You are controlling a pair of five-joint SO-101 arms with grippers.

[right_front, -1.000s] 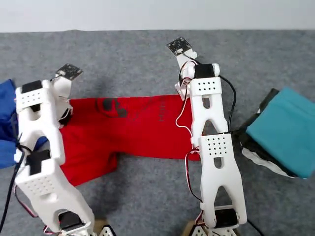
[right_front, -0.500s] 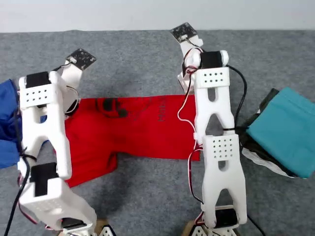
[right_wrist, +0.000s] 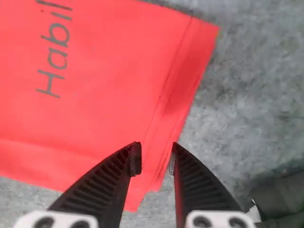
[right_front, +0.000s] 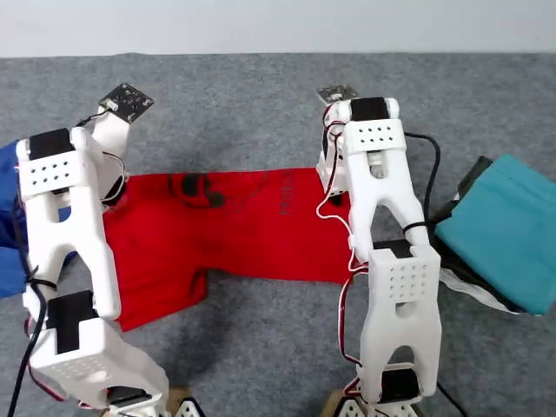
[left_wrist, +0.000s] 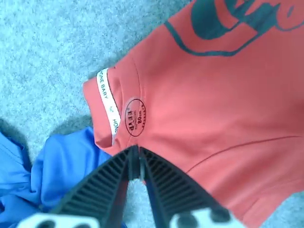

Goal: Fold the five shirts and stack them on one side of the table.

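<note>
Moved since half a second ago: right arm [right_front: 382, 200] drawn back from the far side, wrist now over the right end of the red shirt [right_front: 234, 221]; left arm [right_front: 65, 217] swung slightly outward to the left.

From the high view:
- Stand side by side, both reaching forward from the near edge with wrists bent down, one at each end of the red shirt.
- Lies flat on the grey table [right_front: 261, 347], long axis left to right, collar end to the left, hem to the right, one sleeve spread toward the near side.
- Blue shirt [right_front: 7, 261] crumpled at the left edge, touching the collar end.
- Teal shirt [right_front: 508, 226] folded at the right, on top of a dark and white pile [right_front: 452, 265].

From the left wrist view:
- Left gripper [left_wrist: 137, 159] with jaws pressed almost together, tips at the red shirt [left_wrist: 213, 104] edge just beside the collar band, next to the blue shirt [left_wrist: 61, 171].
- Cannot tell whether cloth is caught between them.

From the right wrist view:
- Right gripper [right_wrist: 153, 161] with jaws narrowly apart, straddling the hem edge of the red shirt [right_wrist: 95, 80], red cloth in the gap.
- Grey table [right_wrist: 256, 95] beyond the hem.
</note>
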